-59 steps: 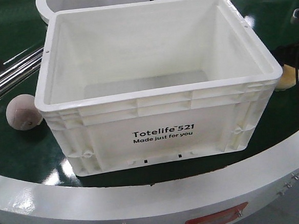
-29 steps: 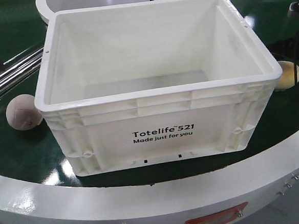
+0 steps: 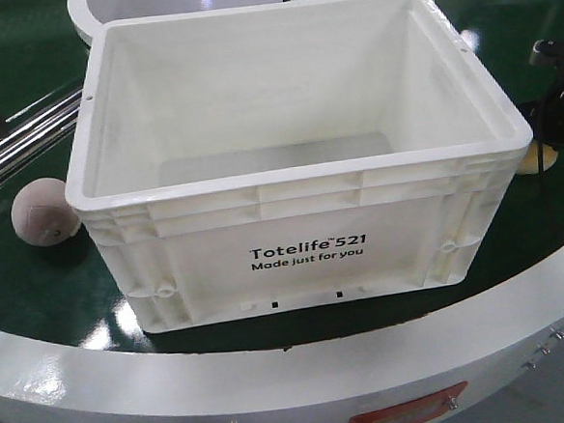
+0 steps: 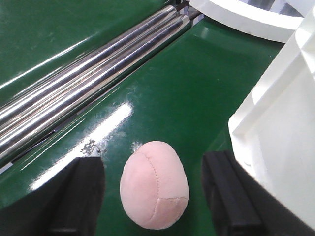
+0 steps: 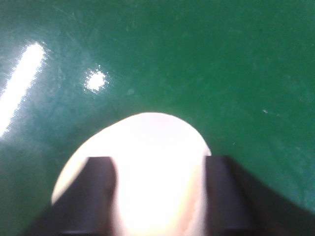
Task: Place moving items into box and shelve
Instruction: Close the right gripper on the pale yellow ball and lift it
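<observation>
Where the box [image 3: 303, 239] is standing: on the green table [image 3: 36, 287], with its open side up.
Pinkish ball [image 4: 155, 184]: is lying on the table, just beside the box's left wall.
Left gripper [image 4: 155, 196]: is hanging over this ball, fingers [image 4: 86, 196] spread wide and not touching it.
Pale ball [image 5: 157, 162]: is lying at the box's right side.
Right gripper [image 5: 157, 196]: fingers [image 5: 98, 196] are standing apart on both sides of the pale ball; contact I cannot tell.

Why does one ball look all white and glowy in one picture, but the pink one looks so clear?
Right wrist view: the pale round soft ball is low in the frame up close, blurred and washed out to white. Left wrist view: the pinkish-brown seamed soft ball is sharp, its stitching plain, with bright glare streaks on the shiny green tabletop.
</observation>
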You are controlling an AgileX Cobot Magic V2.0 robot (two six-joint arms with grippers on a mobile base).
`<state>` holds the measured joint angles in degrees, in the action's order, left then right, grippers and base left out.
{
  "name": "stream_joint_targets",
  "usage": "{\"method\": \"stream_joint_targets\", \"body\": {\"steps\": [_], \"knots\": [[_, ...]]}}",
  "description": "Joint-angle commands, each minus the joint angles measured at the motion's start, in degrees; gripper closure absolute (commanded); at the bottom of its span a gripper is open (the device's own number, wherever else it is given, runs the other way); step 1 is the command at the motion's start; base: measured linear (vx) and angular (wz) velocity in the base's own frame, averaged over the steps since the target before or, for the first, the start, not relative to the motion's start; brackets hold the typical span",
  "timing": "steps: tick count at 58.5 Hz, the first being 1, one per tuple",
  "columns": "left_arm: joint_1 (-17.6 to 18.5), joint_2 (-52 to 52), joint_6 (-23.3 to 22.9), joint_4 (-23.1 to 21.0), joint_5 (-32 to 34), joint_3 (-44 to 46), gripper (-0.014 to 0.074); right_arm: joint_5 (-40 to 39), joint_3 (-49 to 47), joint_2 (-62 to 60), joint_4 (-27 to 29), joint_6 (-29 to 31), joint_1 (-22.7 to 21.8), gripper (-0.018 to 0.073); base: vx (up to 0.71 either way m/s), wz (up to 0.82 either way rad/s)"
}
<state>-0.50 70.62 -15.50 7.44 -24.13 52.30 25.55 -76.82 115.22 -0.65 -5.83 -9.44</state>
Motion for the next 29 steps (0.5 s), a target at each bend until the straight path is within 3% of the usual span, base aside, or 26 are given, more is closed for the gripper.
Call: {"method": "stream_joint_targets", "body": {"steps": [1,4,16,29], "knots": [[0.1,-1.3,0.0,-0.1,3.3,1.9,0.0064,4.0,-0.6,-1.7,-0.5,0.7,-0.3,0.0469,0.0,0.0],[0.1,-1.3,0.0,-0.1,3.3,1.9,0.0064,4.6,-0.6,-1.7,-0.6,0.8,-0.3,0.0574,0.0,0.0],[0.1,-1.3,0.0,-0.1,3.3,1.9,0.0064,6.2,-0.6,-3.5,-0.8,0.8,-0.3,0.057,0.0,0.0],[0.1,-1.3,0.0,-0.1,4.1,1.9,0.0064,5.6,-0.6,-14.9,-0.9,4.7,-0.3,0.0567,0.0,0.0]]}}
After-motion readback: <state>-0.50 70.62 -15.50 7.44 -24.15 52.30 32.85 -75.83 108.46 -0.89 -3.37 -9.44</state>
